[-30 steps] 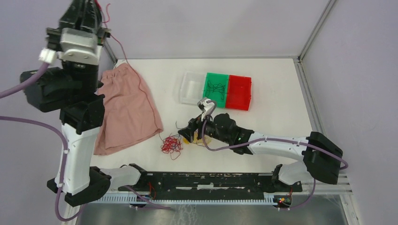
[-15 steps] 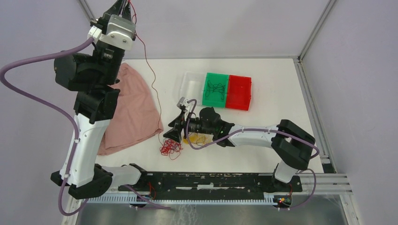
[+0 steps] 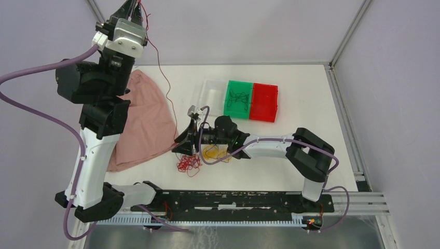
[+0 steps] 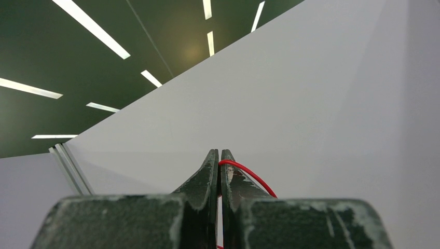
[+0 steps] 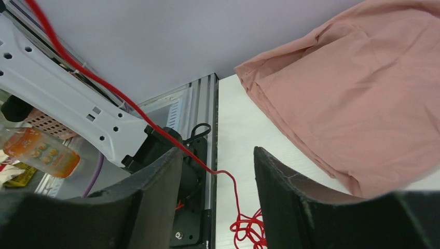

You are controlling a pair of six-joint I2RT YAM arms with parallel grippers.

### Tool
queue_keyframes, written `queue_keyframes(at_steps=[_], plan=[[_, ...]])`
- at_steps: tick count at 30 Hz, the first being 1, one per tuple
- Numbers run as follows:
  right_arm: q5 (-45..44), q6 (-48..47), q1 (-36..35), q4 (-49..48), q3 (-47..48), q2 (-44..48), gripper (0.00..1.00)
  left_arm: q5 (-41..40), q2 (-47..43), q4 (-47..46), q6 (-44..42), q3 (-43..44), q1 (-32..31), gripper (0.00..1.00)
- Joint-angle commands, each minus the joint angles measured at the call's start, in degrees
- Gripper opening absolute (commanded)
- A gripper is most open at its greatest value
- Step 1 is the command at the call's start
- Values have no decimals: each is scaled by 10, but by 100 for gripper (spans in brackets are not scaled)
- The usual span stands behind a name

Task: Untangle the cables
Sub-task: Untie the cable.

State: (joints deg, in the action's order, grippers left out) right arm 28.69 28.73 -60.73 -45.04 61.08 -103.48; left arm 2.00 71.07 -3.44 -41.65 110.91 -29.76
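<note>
Left wrist view: the left gripper (image 4: pixel 218 155) has its jaws clamped on one red strand (image 4: pixel 244 174), high above the red tangle (image 3: pixel 188 162) on the worktop (image 3: pixel 311 104). The strand runs steeply down to that tangle, passing between the parted jaws of the right gripper (image 5: pixel 217 154), the farther arm, just beside the tangle.

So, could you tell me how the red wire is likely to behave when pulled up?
Probably floppy: the red wire hangs in a slack curve from the shut left tool down to its tangle. Likely very light, being hair-thin. It may snag rather than slide free, since the tangle lies knotted on the table.
</note>
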Motion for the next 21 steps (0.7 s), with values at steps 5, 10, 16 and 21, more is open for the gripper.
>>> queue_keyframes(at_steps=[5, 10, 16, 21], plan=[[-34, 24, 5, -61, 21, -12, 4, 3, -15, -4, 4, -13, -2, 3], [-87, 64, 72, -33, -29, 53, 1, -18, -53, 141, 73, -81, -2, 3], [-130, -12, 97, 98, -87, 163, 1, 30, -146, 287, 180, -295, -2, 7], [-136, -8, 97, 110, -121, 197, 1, 200, -194, 351, 213, -423, -2, 8]])
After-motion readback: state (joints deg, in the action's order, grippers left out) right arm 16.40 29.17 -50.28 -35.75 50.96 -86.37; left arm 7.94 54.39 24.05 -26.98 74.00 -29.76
